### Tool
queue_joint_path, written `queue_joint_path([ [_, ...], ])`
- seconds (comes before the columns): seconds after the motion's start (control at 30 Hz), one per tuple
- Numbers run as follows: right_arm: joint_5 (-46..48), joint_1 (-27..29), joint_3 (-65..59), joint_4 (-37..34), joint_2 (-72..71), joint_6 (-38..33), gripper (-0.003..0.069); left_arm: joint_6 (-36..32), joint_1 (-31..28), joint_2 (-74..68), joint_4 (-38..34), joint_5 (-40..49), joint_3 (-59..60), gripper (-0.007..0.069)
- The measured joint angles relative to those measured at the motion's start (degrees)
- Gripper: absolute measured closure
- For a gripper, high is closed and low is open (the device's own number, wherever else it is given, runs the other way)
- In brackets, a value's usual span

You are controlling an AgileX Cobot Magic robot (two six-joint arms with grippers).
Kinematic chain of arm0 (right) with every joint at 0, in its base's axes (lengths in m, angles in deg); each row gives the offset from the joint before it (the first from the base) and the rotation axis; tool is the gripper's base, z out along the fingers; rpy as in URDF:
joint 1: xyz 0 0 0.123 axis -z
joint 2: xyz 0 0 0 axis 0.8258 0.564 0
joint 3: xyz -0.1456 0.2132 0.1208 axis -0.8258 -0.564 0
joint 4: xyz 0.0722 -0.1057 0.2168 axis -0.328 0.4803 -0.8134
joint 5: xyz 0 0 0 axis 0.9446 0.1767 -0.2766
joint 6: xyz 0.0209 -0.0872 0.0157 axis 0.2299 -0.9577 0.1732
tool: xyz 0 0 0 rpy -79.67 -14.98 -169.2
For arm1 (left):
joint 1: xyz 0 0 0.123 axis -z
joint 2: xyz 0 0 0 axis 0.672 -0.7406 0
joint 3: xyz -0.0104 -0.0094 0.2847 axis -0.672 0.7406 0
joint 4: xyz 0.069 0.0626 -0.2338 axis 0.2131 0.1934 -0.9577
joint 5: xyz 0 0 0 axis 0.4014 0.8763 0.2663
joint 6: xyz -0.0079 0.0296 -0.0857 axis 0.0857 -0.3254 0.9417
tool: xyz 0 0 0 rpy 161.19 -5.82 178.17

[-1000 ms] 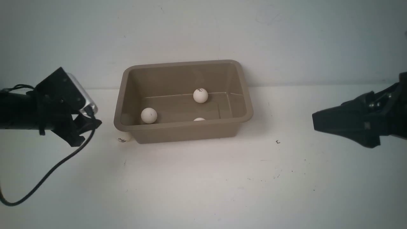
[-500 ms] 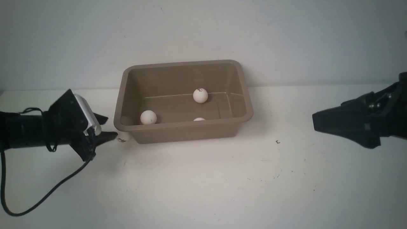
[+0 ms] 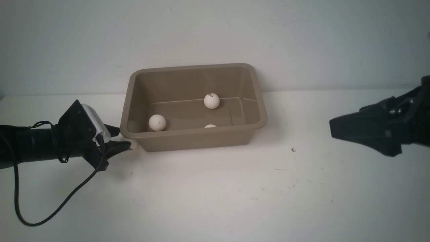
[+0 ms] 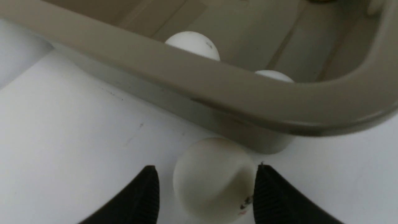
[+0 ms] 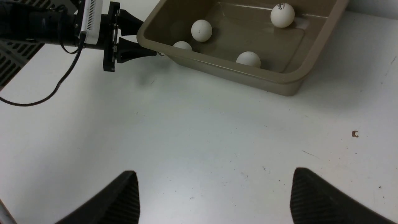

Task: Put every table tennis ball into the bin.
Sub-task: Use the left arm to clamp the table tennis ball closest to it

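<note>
Parted fingers of the left gripper [image 4: 206, 183] flank a loose ball [image 4: 214, 180] beneath the bin's [image 3: 193, 134] near-left corner, positioning for a pickup that likely needs closing, then lifting clear of the rim.

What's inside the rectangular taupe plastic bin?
Four small matte white balls. In the right wrist view, the bin's near wall partly covers two and hides the floor behind it.
</note>
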Motion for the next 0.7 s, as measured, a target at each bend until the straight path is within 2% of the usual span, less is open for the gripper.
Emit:
queue_joint_path([
  [0.7, 0.00, 0.00, 0.00, 0.00, 0.00, -0.08, 0.0071, 9.07, 1.20, -7.74, 1.66, 1.32, -9.77, 0.0251],
])
